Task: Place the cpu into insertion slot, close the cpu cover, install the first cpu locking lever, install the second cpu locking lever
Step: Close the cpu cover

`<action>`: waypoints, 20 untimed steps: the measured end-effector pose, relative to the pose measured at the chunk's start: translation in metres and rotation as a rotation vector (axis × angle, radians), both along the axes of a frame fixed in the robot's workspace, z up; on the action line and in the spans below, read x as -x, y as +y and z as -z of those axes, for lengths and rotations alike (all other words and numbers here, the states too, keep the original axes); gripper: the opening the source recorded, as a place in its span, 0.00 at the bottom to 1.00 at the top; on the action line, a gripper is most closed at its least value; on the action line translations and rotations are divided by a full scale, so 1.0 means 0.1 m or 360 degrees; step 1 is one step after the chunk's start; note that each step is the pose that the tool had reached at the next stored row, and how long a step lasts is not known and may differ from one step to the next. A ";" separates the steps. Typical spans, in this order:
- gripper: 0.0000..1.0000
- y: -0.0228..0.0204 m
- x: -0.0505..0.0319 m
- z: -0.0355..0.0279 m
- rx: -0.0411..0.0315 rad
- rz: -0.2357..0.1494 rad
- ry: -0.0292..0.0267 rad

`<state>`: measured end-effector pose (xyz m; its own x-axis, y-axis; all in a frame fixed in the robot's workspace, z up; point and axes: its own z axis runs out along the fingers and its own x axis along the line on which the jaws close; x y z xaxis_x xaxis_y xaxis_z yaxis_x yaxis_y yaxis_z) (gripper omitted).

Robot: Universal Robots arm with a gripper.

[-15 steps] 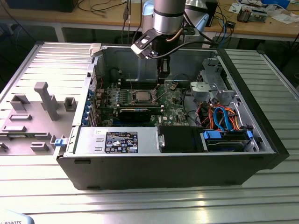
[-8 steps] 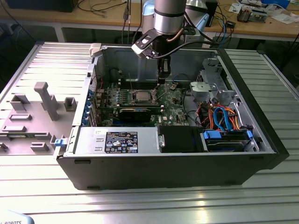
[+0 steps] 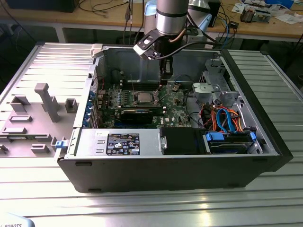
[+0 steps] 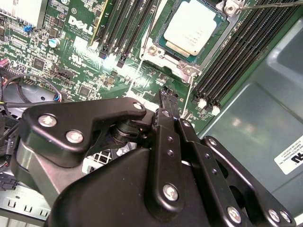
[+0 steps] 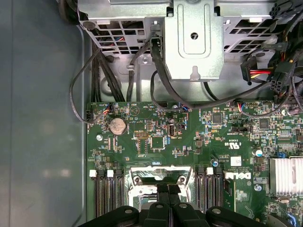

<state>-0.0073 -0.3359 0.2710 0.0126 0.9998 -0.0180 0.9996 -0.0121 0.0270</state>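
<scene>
The cpu [image 4: 191, 28], a flat square chip with a silvery-grey top, lies face-up and level in the insertion slot [image 3: 142, 98]. The slot sits in the middle of the green board, toward the far side of the case. The cpu cover [image 4: 211, 48], a silver frame, stands open, tilted up off the chip.

One cpu [image 4: 191, 26] and one insertion slot [image 4: 158, 51] are counted. Two banks of memory slots [image 5: 108, 194] are seen. One coin battery [image 5: 117, 125], one finned heatsink [image 5: 286, 176], one black expansion card [image 3: 137, 115] and one open computer case [image 3: 165, 175] are counted.
</scene>
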 end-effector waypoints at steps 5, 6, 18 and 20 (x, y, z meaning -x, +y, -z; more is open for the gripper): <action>0.11 0.000 -0.124 0.000 0.0000 0.0000 0.00002; 0.11 0.000 -0.172 0.002 0.0000 0.0000 0.00004; 0.11 0.055 -0.409 0.166 0.0001 0.0000 0.00071; 0.11 0.055 -0.410 0.203 0.0001 0.0000 0.00070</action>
<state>0.0337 -0.3304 0.2507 0.0126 0.9997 -0.0190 0.9997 -0.0121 0.0225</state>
